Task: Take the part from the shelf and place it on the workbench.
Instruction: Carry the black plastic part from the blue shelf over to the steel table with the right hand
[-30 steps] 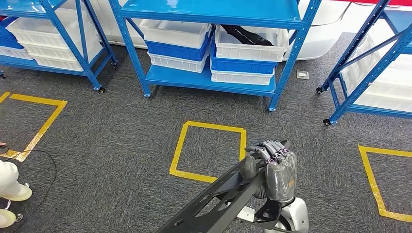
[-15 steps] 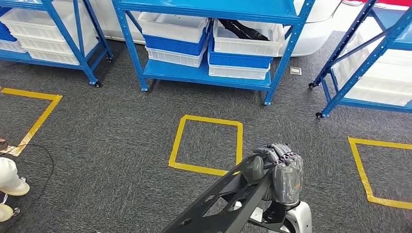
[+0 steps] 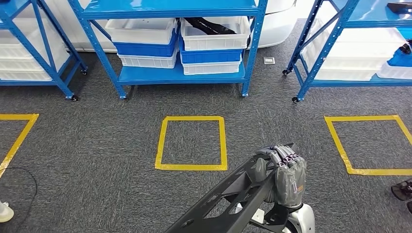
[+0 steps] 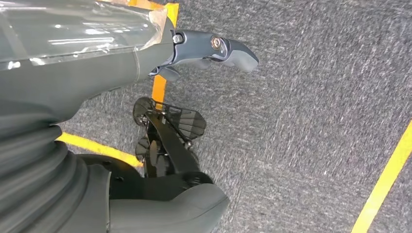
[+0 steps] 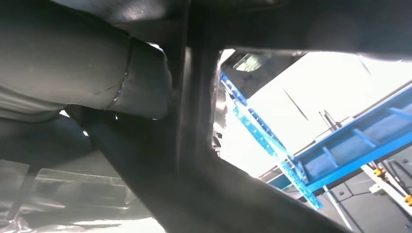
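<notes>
While gripping the black part [image 3: 228, 201], right robot hand [image 3: 284, 177]; left robot hand [image 4: 145, 48] unclenched, empty.

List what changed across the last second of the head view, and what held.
The camera turned: shelves and floor squares slid left in the picture, and a second yellow square came mostly into view on the right. That is the robot's own motion, not the things moving. The right hand still grips the long black part, in about the same pose.

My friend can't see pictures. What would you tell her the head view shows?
The robot's right hand grips a long black perforated metal part over grey carpet marked with a yellow tape square. Behind stand blue metal shelves holding white and blue bins.
</notes>
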Action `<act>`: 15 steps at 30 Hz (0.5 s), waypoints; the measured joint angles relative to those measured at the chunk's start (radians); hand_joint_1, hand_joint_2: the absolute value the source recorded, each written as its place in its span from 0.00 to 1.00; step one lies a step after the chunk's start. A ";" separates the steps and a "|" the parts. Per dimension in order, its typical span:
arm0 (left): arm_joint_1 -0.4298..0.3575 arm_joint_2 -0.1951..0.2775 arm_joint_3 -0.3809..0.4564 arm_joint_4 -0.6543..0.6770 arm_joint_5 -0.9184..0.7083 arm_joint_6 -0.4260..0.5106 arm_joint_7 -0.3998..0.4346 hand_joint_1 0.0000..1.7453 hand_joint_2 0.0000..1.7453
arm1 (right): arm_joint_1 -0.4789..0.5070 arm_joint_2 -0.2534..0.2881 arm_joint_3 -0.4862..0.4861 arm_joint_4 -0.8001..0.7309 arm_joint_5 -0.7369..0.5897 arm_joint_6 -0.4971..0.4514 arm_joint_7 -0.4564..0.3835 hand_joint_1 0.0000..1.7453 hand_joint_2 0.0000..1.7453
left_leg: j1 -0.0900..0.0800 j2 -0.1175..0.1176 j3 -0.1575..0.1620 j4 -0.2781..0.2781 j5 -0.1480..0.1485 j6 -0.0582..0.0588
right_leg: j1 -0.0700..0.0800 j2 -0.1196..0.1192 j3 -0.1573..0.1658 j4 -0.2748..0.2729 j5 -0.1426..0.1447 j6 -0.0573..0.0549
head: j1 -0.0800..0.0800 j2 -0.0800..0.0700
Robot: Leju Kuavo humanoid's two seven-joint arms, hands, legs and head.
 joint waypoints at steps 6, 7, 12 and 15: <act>-0.001 0.000 -0.001 0.000 -0.008 0.008 0.004 0.00 1.00 | 0.002 0.001 -0.002 -0.007 -0.002 0.003 0.007 1.00 0.00 | 0.000 -0.053 0.112 -0.226 0.073 0.027 | 0.003 0.060 -0.029 0.010 0.012 0.024 | 0.000 0.000; -0.003 -0.003 -0.001 0.000 -0.008 0.010 0.006 0.00 1.00 | 0.003 0.000 -0.005 -0.009 -0.004 0.004 0.009 1.00 0.00 | 0.001 -0.039 0.113 -0.236 0.074 0.031 | 0.004 0.050 -0.041 0.018 0.009 0.028 | 0.000 0.000; -0.001 -0.009 -0.001 0.000 -0.018 0.049 0.010 0.00 1.00 | 0.001 -0.001 -0.014 -0.014 0.007 0.013 0.016 1.00 0.00 | 0.004 0.032 0.108 -0.251 0.080 0.041 | -0.002 -0.033 -0.172 0.277 -0.099 0.034 | 0.009 0.000; -0.002 -0.012 -0.003 0.000 -0.027 0.067 0.000 0.00 1.00 | 0.001 -0.001 -0.016 -0.014 0.036 0.017 0.028 1.00 0.00 | 0.007 0.071 0.107 -0.248 0.080 0.038 | -0.014 -0.050 -0.137 0.229 -0.067 0.065 | 0.009 0.000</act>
